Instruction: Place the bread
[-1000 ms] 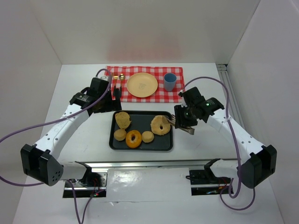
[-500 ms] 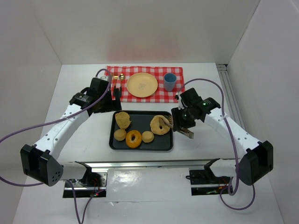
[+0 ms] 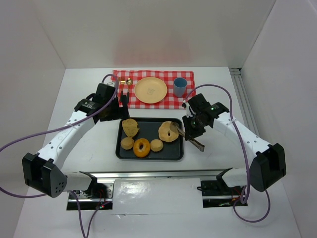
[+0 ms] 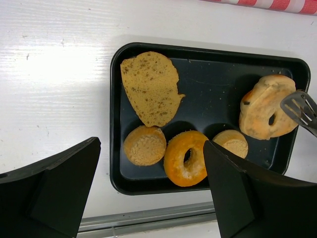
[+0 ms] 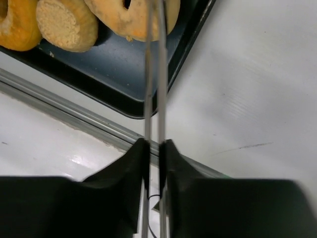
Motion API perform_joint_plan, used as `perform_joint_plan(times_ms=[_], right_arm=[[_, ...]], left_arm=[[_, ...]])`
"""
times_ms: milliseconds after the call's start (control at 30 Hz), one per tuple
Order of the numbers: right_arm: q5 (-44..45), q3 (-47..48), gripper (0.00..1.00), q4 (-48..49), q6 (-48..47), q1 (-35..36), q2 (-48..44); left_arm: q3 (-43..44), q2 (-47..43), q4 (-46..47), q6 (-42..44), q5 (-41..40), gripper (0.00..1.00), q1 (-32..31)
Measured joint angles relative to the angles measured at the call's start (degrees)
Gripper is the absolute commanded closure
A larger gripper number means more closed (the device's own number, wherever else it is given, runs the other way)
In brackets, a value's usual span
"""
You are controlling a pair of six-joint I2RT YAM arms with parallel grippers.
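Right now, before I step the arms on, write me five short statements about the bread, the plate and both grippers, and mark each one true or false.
1. The yellow plate holds a bagel. False: nothing lies on it.
2. The orange ring lies on the dark tray between two small buns. True.
3. The right gripper is shut on metal tongs. True.
4. The blue cup stands left of the plate in the top view. False: it stands to the plate's right.
5. The left gripper is shut on the bread slice. False: its jaws are open and hold nothing; the slice lies on the tray.
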Motion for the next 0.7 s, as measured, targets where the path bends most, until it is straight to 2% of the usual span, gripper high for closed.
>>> perform_joint_plan(times_ms=[100, 500, 700], right_arm=[[-0.22, 0.61, 1.00, -0.33, -0.07, 0.04, 0.00], [1.05, 13.75, 1.00, -1.66, 0.90, 0.44, -0.15], [4.68, 19.50, 1.00, 5.20, 4.63, 1.44, 5.07]], left_arm=[[0.00, 0.02, 0.00, -0.24, 0.00, 0.02, 0.00], [0.00, 0.02, 0.07, -1.60, -0.13, 0.02, 0.17], [0.00, -0.22, 0.04, -2.16, -0.26, 0.01, 1.09]])
